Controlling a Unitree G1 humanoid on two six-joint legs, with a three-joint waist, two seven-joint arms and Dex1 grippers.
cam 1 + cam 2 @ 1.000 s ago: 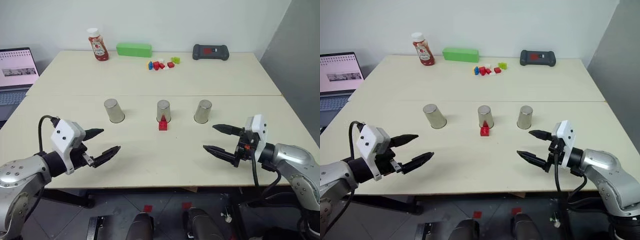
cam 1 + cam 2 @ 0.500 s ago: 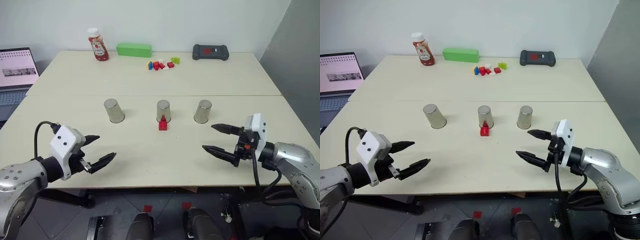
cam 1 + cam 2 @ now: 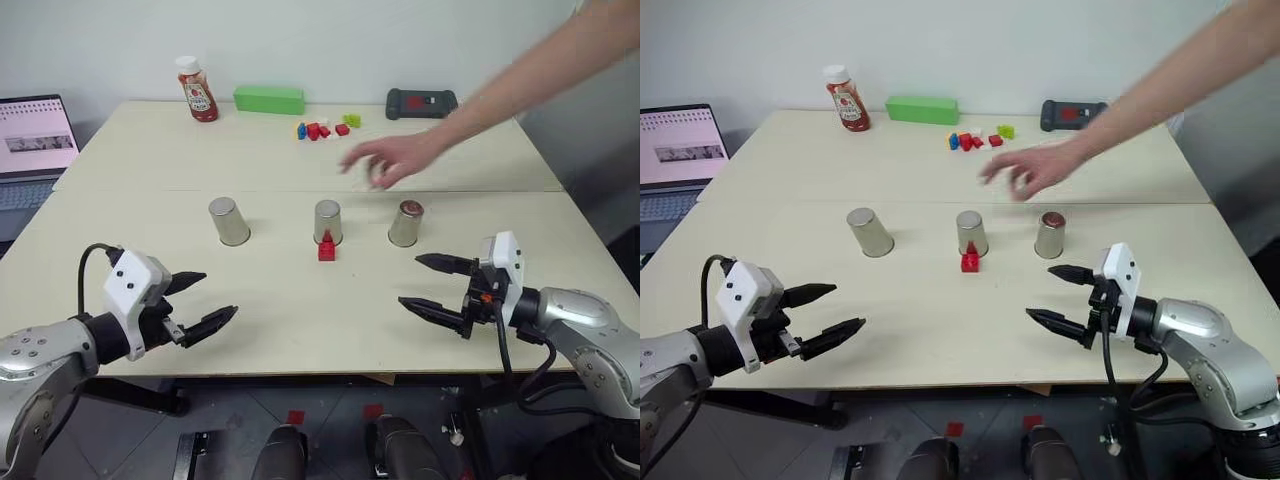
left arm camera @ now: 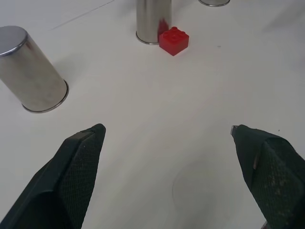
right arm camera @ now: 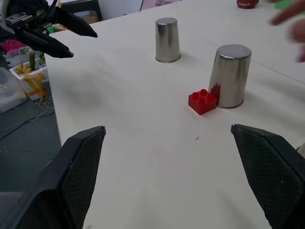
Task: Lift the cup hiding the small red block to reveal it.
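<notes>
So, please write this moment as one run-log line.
left gripper: open, idle | right gripper: open, idle | red block: exposed beside middle cup | person's hand: above right cup

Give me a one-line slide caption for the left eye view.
Open grippers, left and right, flank three cups; red block exposed; a hand reaches in.

3 cups in row mid-table (image 3: 300,300); block (image 3: 326,249) touching front of centre cup (image 3: 327,222); person's hand (image 3: 385,160) behind right cup (image 3: 405,223)

Pale table (image 3: 150,150), white wall (image 3: 400,40)
</notes>
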